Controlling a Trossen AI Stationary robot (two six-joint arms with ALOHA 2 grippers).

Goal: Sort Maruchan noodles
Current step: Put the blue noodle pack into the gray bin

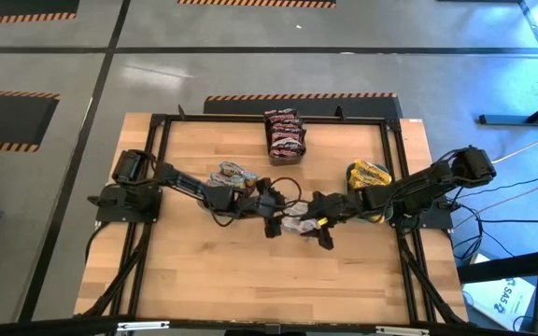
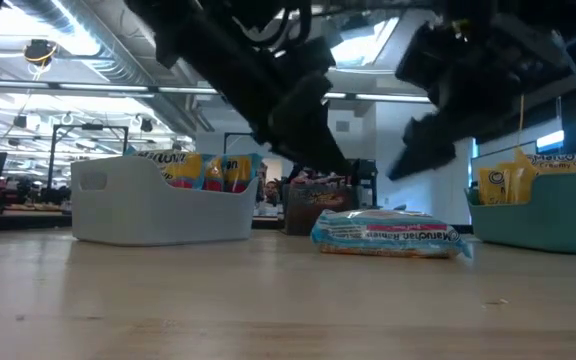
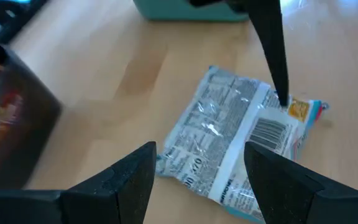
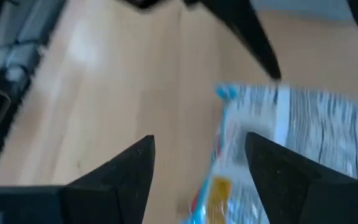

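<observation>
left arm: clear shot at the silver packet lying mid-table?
Probably yes. The left gripper hovers open right over the silver packet, which lies flat and alone. The right gripper, also open, crowds its far end.

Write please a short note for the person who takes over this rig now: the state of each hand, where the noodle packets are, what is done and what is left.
Left hand: open, empty, over mid-table beside the loose packet.
Right hand: open, empty, on the packet's other side.
Silver-white packet: flat on the table between both hands, held by neither.
Done: yellow packets in the teal bin at right, dark red ones in the far bin, mixed ones in the white bin at left.
Left: grasp and sort the loose packet.
</observation>
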